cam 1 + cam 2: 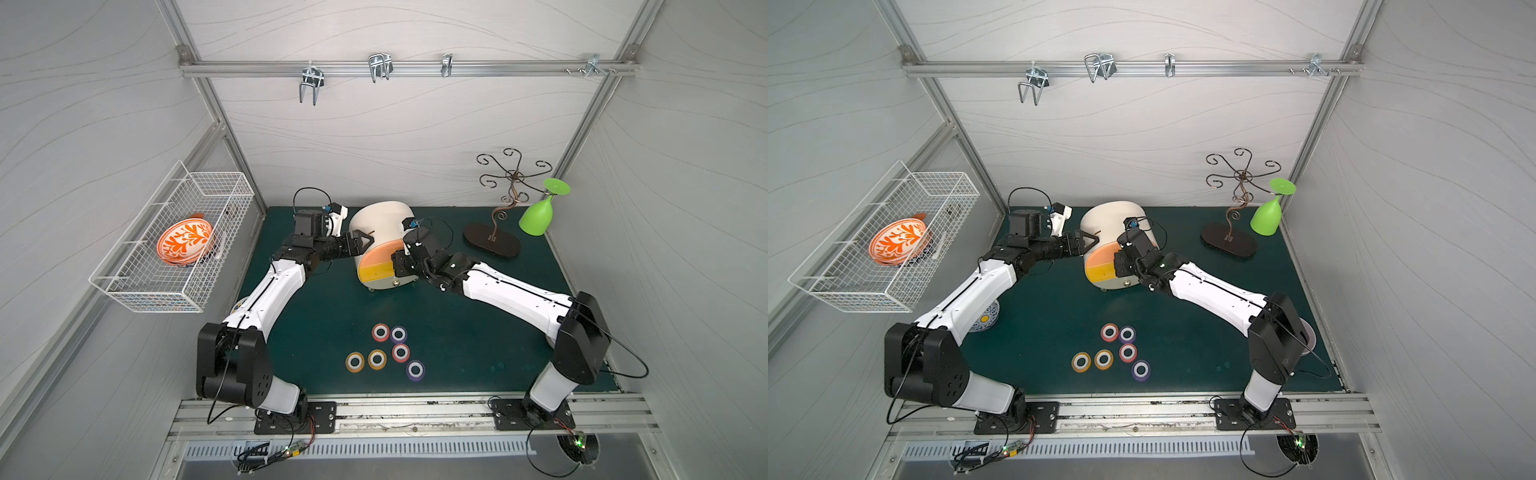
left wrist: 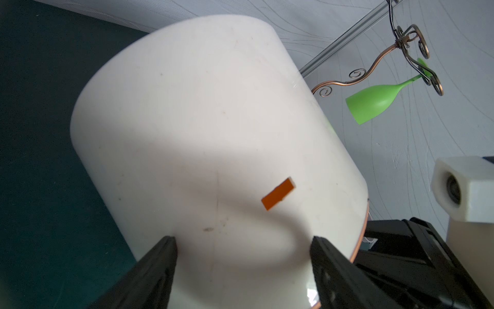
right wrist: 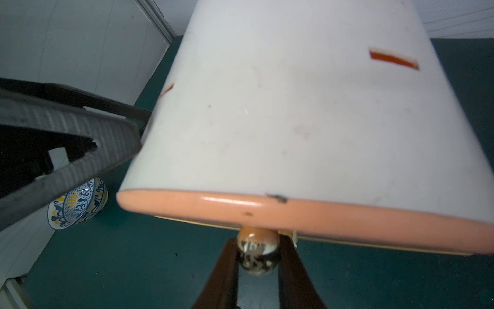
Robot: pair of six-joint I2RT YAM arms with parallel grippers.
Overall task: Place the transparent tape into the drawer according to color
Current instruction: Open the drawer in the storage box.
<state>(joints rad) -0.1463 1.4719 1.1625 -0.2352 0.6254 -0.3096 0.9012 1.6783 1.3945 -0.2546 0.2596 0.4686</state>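
The right hand (image 3: 258,240) is pinching the drawer knob (image 3: 256,260) of the white cabinet (image 1: 382,220), apparently to pull it open. The spread left hand (image 2: 243,240) is pressing against its side, seemingly to steady it. Six tape rolls (image 1: 400,352) are lying on the bench (image 1: 478,340), close together.

Grey panel walls (image 1: 374,137), green mat (image 1: 478,340)

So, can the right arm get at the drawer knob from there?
Likely yes: the knob sits between the fingers of the right gripper, nothing blocking it, while the left gripper stands open against the cabinet.
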